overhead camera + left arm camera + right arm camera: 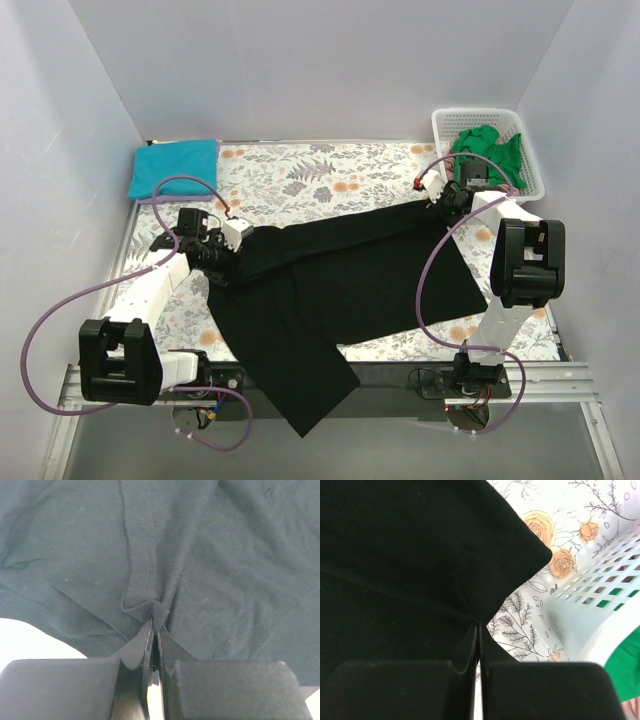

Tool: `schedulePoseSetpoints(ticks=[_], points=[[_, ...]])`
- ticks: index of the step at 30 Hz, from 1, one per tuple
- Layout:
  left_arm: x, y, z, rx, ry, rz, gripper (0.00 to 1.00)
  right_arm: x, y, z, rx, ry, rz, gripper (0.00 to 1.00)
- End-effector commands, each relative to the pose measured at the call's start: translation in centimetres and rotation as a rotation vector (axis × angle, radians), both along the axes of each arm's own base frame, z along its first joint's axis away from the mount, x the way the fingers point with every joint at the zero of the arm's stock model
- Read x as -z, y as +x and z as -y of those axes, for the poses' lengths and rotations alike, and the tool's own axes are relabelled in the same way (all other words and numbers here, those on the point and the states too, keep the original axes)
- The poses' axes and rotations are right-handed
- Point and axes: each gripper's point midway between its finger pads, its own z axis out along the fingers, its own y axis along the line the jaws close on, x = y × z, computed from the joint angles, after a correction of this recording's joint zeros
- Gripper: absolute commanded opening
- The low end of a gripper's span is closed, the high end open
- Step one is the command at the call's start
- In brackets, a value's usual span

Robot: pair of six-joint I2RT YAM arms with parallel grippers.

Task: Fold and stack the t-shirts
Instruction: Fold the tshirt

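Observation:
A large black t-shirt (340,280) lies spread across the table, one part hanging over the near edge. My left gripper (240,238) is shut on its left edge; in the left wrist view the cloth (150,555) bunches into a pinched fold at the fingertips (156,622). My right gripper (447,200) is shut on the shirt's right corner; in the right wrist view the black cloth (410,555) fills the left side. A folded teal t-shirt (172,166) lies at the back left. Green t-shirts (488,148) sit in the basket.
A white lattice basket (530,160) stands at the back right, close to my right gripper; its wall shows in the right wrist view (590,610). The floral table cover (320,175) shows behind the black shirt. Grey walls enclose three sides.

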Motion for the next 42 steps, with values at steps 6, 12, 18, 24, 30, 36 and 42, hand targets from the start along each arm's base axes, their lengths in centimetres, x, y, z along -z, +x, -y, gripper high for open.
schedulePoseSetpoints(ticks=[6,12,18,24,30,36,42], points=[[-1.9,0.9,0.6,0.028,-0.011,0.022,0.00,-2.3,1.3,0.1,-0.009,-0.001,0.043,0.01],[-2.1,-0.4,0.8,0.077,-0.002,-0.009,0.01,-1.3,0.1,0.6,-0.025,-0.041,0.015,0.01],[-1.7,0.6,0.7,0.030,0.019,0.015,0.00,-1.5,1.2,0.4,0.007,-0.010,0.017,0.01],[-4.3,8.0,-0.3,-0.153,0.050,0.132,0.00,-6.1,6.9,-0.4,0.091,0.042,0.118,0.01],[-12.5,19.5,-1.2,-0.308,-0.007,0.347,0.00,-11.3,13.9,-0.7,0.181,0.120,0.255,0.01],[-16.4,22.2,-1.7,-0.326,-0.014,0.455,0.00,-13.2,14.1,-3.5,0.130,0.166,0.284,0.01],[-14.3,19.4,-1.2,-0.269,-0.023,0.407,0.00,-10.1,9.7,-3.3,0.111,0.139,0.201,0.01]])
